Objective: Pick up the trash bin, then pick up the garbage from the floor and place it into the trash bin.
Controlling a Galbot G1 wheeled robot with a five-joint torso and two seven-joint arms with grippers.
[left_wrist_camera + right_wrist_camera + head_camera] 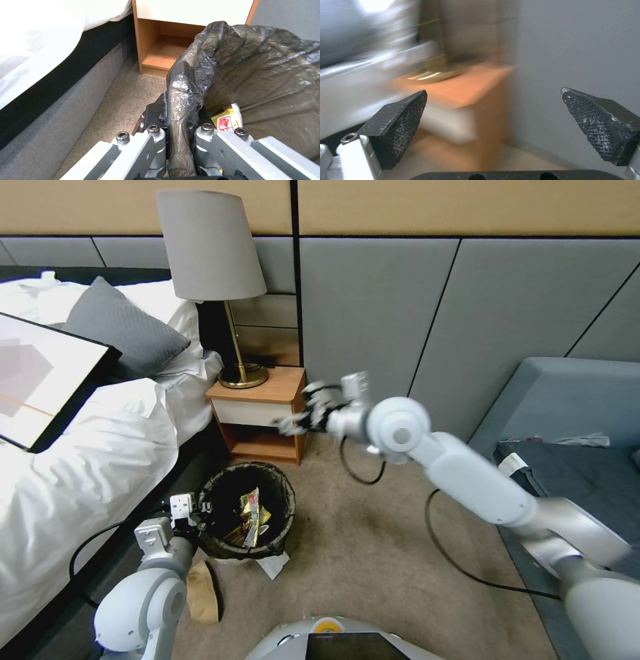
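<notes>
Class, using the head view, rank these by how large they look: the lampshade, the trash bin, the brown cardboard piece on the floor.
1. Lampshade
2. Trash bin, nearly as big, so nearness makes that uncertain
3. Brown cardboard piece, clearly smallest

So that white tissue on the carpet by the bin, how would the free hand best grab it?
Judging from the head view, come straight down with the open right gripper and pinch the white tissue's outer corner. It lies flat, partly tucked under the trash bin, so only that end is exposed.

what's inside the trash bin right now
Inside the trash bin lie a yellow wrapper with red-and-white print and a silvery strip. The dark bag lining hides the bottom, so anything beneath them can't be seen. The left end effector is shut on its rim.
</notes>
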